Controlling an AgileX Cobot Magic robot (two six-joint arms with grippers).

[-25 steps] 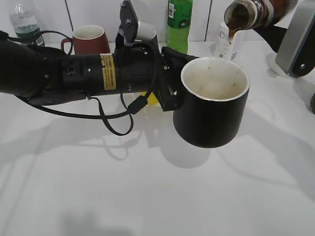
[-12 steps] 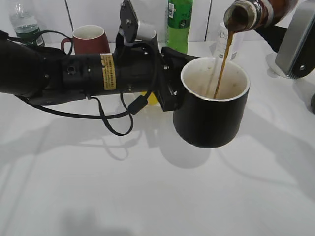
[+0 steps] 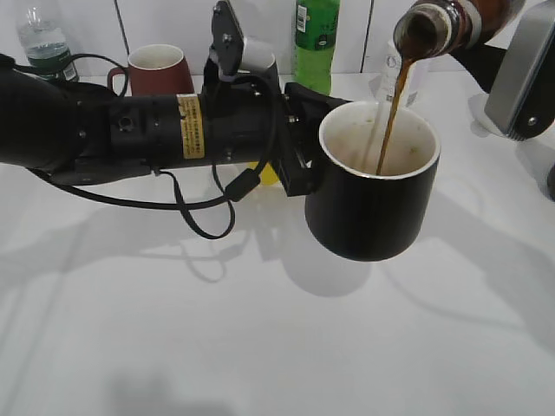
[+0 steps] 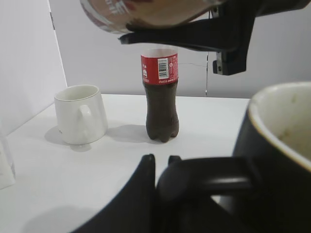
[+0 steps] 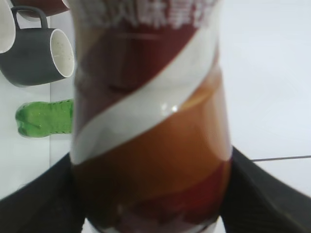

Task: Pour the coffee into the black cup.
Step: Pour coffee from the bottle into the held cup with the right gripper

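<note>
Black cup (image 3: 375,192) held above the table, left gripper (image 3: 299,147) clamped on its handle. Thin coffee stream (image 3: 390,117) falls into cup from tilted coffee bottle (image 3: 447,24), gripped by right gripper (image 5: 233,189). Behind: maroon mug (image 3: 156,69), green soda bottle (image 3: 316,39).

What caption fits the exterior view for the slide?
Right pincer tips the coffee bottle, its brown stream falling into the black cup held off the table by the left pincer.
</note>
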